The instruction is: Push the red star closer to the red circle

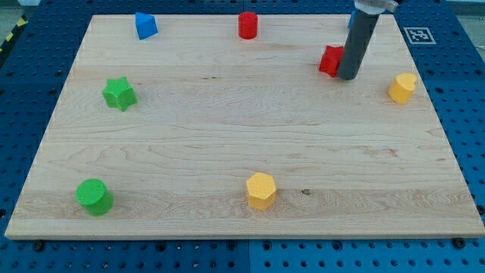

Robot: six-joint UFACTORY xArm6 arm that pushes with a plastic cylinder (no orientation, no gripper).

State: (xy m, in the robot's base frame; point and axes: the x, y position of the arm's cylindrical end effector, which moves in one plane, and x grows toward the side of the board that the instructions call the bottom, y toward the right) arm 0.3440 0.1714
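Note:
The red star (330, 60) lies on the wooden board near the view's top right, partly hidden by my rod. The red circle (248, 25) stands at the view's top edge, up and to the left of the star. My tip (348, 76) rests on the board right against the star's right side, touching or nearly touching it.
A blue block (145, 25) sits at the top left. A green star (119, 93) is at the left, a green circle (94, 196) at the bottom left. A yellow hexagon (261, 190) is at the bottom middle, a yellow block (402, 88) at the right of my tip.

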